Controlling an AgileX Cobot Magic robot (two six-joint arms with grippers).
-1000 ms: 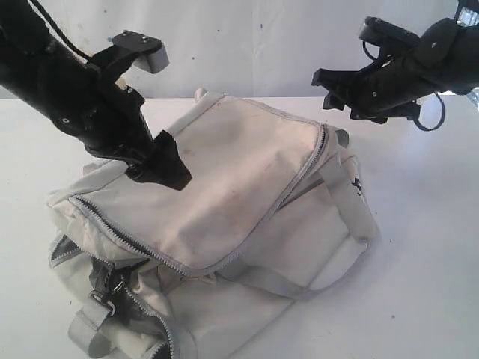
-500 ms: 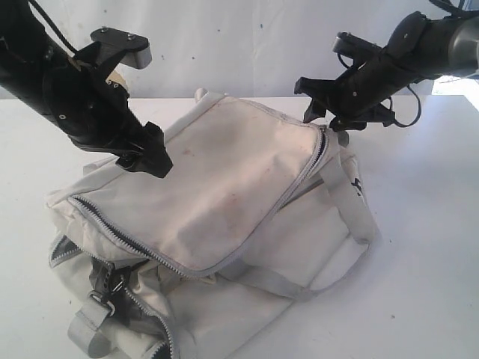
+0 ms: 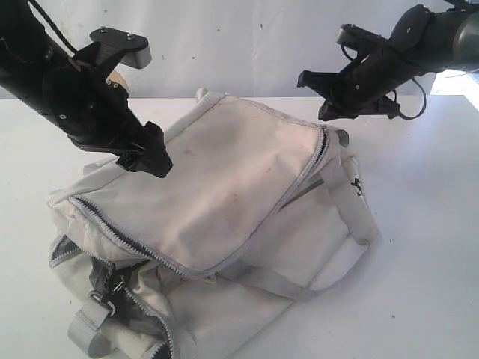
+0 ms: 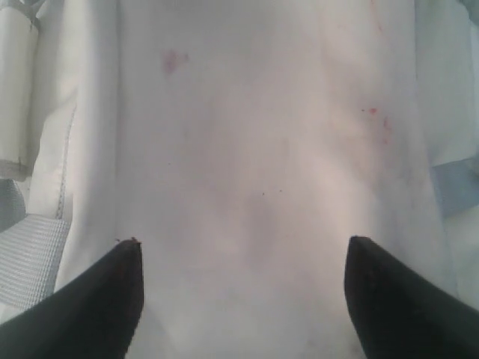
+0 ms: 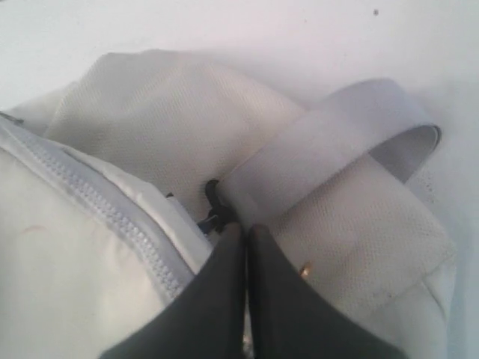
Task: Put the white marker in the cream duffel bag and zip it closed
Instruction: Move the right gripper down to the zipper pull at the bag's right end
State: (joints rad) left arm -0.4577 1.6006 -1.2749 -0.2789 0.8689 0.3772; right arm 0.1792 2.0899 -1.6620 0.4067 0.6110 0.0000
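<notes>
On the left, the left gripper [image 4: 243, 258] hangs over the top flap of the cream duffel bag [image 3: 224, 187]. Its jaws are spread wide, with nothing between them but stained fabric below. Low at the near left end, a side opening [image 3: 112, 288] gapes and shows dark lining. The white marker we can't find in any view. It may be inside the bag, but we can't say so.

Moving right along the grey zipper [image 3: 299, 179], which edges the flap up to the far corner, we reach the right gripper [image 5: 245, 235]. Its jaws are pressed together, tips just above and clear of the small dark zipper pull [image 5: 213, 209] beside the grey strap [image 5: 337, 142]. The pull isn't actually pinched.

We'd call this the zipping step, and the grip is what matters. We'd want that tab truly caught before any tug. Then the left gripper should come down to pin the flap against the white bench [image 3: 419, 224] side. That keeps the track taut, so the right can draw low and steadily along the zipper's line rather than lifting soft cloth.
</notes>
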